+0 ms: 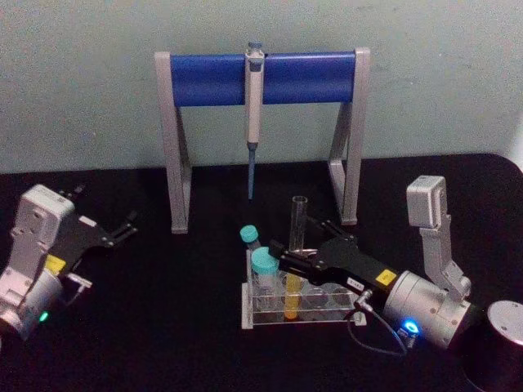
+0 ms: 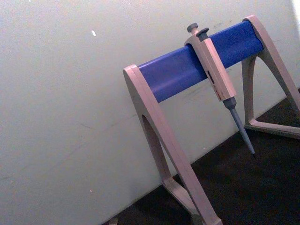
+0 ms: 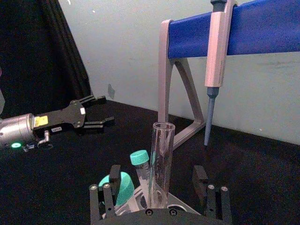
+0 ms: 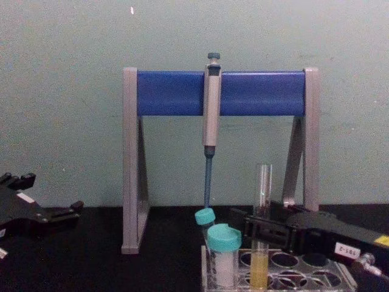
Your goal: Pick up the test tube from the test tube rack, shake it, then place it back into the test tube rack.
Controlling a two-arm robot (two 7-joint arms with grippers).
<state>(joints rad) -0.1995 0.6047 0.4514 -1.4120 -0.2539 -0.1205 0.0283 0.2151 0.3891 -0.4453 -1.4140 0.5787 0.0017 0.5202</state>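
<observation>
The test tube [image 1: 297,233] stands upright in the test tube rack [image 1: 270,320], a tall clear tube with yellow liquid [image 1: 290,306] in its lower part. My right gripper [image 1: 301,243] is open, reaching in from the right with one finger on each side of the tube's middle. In the right wrist view the tube [image 3: 161,159] rises between the two fingers [image 3: 105,199] with a gap on both sides. From the chest, the right gripper's near finger crosses in front of the tube over the rack [image 4: 304,277]. My left gripper [image 1: 127,227] rests open at the far left, holding nothing.
Two teal-capped tubes share the rack's left end, a wide one [image 1: 264,263] and a thin one [image 1: 249,235]. Behind the rack is a grey-and-blue pipette stand [image 1: 204,79] with a pipette [image 1: 254,106] hanging from it. A dark cylinder [image 1: 498,343] sits at the near right.
</observation>
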